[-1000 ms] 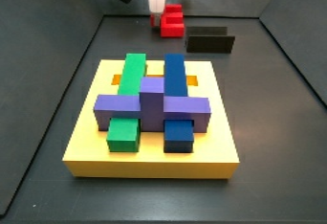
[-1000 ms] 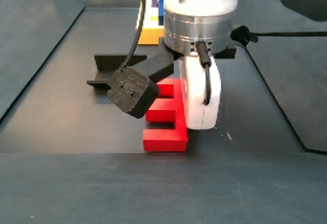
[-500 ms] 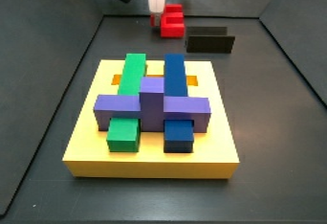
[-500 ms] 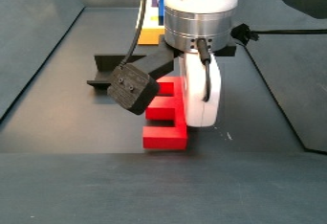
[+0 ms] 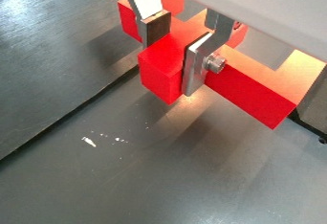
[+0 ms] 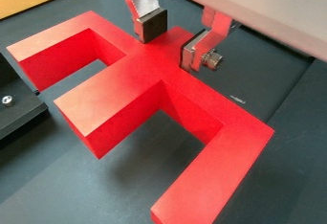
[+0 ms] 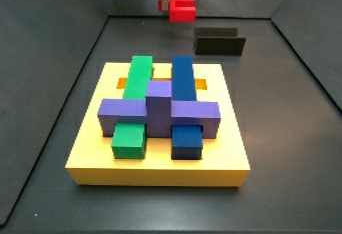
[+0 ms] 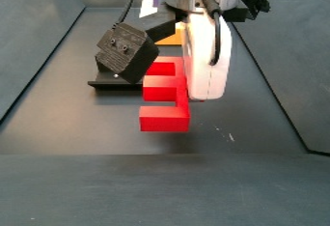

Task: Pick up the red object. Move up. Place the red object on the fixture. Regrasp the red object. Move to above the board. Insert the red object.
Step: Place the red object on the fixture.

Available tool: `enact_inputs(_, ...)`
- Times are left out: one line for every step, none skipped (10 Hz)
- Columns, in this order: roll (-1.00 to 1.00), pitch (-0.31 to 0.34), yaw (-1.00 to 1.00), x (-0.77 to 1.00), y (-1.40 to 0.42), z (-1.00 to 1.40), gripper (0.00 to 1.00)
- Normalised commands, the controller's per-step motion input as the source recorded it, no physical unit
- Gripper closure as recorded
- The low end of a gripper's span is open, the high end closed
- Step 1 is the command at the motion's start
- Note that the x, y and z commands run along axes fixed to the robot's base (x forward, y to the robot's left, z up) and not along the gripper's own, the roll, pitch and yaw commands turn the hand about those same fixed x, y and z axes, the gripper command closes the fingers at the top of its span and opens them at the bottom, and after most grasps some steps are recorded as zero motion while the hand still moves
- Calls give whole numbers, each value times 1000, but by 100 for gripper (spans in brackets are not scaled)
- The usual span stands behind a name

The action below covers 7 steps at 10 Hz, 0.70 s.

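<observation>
1. Wrist views show the gripper (image 6: 173,38) squeezing the bright red blocky E-shaped piece (image 6: 141,94), lifted off the floor.
2. I think this is the move-up step.
3. Next, carry it to the small dark fixture (image 7: 221,43) and set it down softly.

A bright red object (image 8: 161,97) is being held by a silver-and-white gripper (image 5: 179,46); green, blue and purple blocks (image 7: 158,103) are sitting on a yellow board (image 7: 94,148).
</observation>
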Motion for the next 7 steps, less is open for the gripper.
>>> enact_inputs(-66, 217, 0, 306, 0, -3, 100)
enact_inputs(-506, 406, 23, 500, 0, 197, 100)
enact_inputs(-271, 497, 329, 471, -169, 483, 100)
enact_inputs(-137, 477, 480, 446, -206, 580, 100)
enact_inputs(-123, 546, 477, 426, -169, 503, 100)
enact_inputs(-109, 514, 489, 431, -171, 489, 100)
enact_inputs(-146, 500, 520, 391, -191, 440, 100)
